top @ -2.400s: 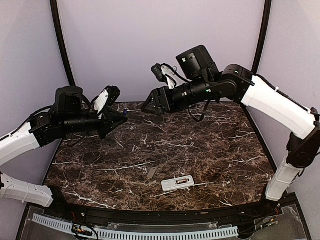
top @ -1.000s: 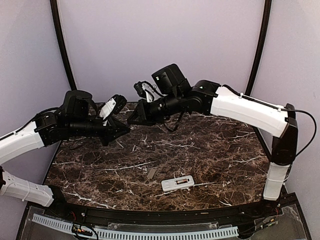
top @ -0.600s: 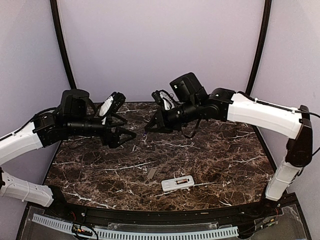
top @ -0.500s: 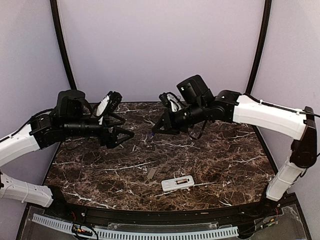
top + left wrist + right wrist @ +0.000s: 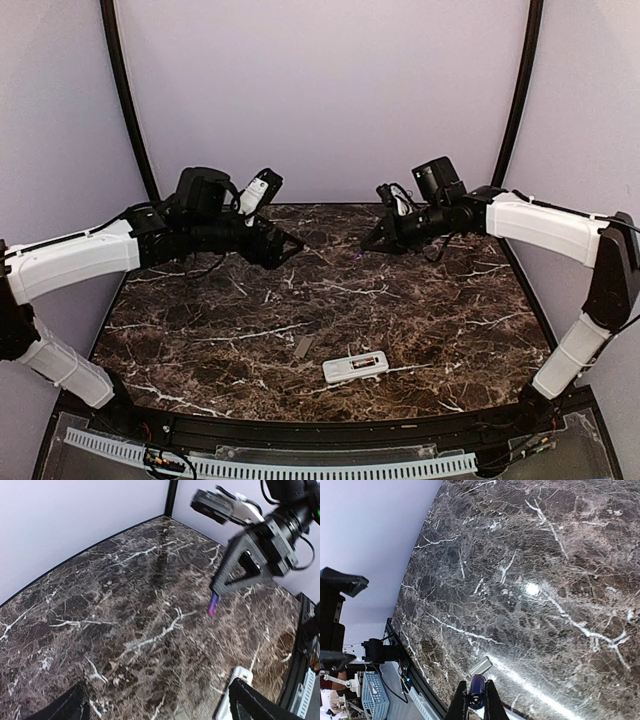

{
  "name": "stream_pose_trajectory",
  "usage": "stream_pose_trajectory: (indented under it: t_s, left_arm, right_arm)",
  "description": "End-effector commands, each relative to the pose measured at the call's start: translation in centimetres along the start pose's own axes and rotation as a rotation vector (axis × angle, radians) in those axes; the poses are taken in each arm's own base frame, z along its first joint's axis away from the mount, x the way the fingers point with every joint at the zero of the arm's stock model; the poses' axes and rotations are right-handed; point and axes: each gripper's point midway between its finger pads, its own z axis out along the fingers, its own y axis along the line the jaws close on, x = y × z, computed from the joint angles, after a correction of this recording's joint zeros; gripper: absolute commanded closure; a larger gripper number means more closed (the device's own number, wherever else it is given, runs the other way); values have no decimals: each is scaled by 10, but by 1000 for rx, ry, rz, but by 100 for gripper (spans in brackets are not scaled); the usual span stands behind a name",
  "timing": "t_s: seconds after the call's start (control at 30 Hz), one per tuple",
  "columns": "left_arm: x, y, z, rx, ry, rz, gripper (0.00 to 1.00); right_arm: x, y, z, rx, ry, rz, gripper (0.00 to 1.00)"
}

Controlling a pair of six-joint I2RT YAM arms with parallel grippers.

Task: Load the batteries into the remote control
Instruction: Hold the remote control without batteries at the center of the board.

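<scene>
My right gripper [image 5: 367, 247] hovers over the back of the table, shut on a slim purple battery [image 5: 358, 257] that sticks out past its tips. The right wrist view shows that battery [image 5: 477, 689] pinched between the two fingers [image 5: 462, 706]. The left wrist view shows the battery [image 5: 213, 604] hanging from the right gripper [image 5: 226, 584]. My left gripper [image 5: 288, 248] faces it from the left, open and empty, its fingers [image 5: 75, 707] spread wide. The white remote control [image 5: 355, 367] lies flat near the front edge, dark slot up, and its corner [image 5: 234, 690] shows in the left wrist view.
A small flat grey cover piece [image 5: 303, 347] lies just left of the remote and shows again [image 5: 480, 666] beyond the held battery. The dark marble table [image 5: 420, 320] ends in a black front rim, with lilac walls behind and at the sides.
The two grippers were tip to tip a second ago. The left gripper has opened, and the right arm has drawn back to the right with the battery in its jaws.
</scene>
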Motion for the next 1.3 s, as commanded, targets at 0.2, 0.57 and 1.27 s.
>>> stream_pose_trajectory:
  t_s: [0.2, 0.57, 1.27]
  left_arm:
    - [-30, 59, 12, -203, -182, -19, 2]
    - [49, 85, -6, -302, 47, -58, 1]
    - [103, 52, 38, -8, 263, 87, 9]
  right_arm:
    - [29, -36, 17, -15, 147, -1, 100]
    - [30, -62, 59, -11, 274, 39, 100]
    - [45, -73, 33, 74, 287, 161, 100]
